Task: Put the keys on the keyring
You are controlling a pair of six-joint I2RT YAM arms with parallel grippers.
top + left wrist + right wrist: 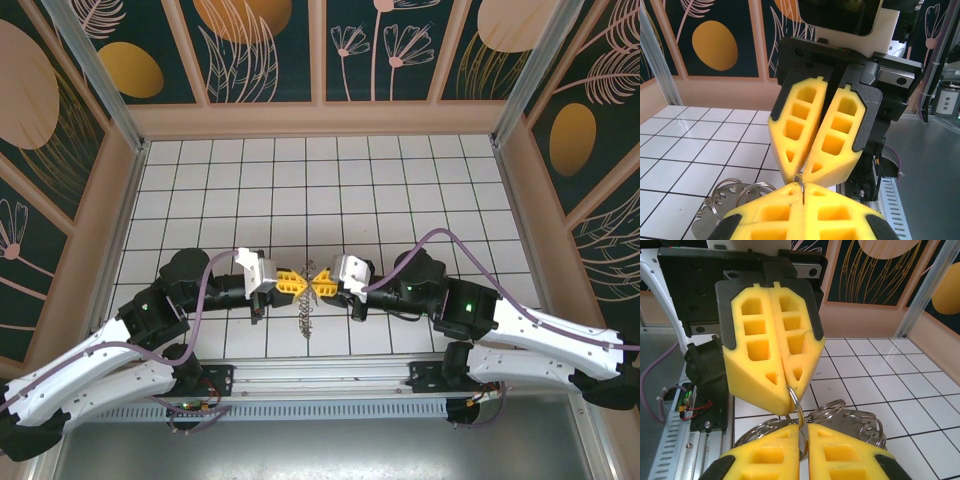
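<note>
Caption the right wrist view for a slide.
Left gripper above pinching one keyring, right gripper below parted around it, more rings bunched beside it.

The far stretch of the tiled table point(320, 190) lies bare, leaving wide room to pass, bounded by the far wall point(320, 120), the left wall point(95, 260) and the right wall point(548, 235). At the middle, near the near edge, the left gripper point(292, 283) and right gripper point(322, 283) meet tip to tip and bar the way across, the keyring point(305, 318) caught between them. The left arm point(100, 370), the right arm point(540, 335) and a metal rail point(320, 375) crowd the near side.
</note>
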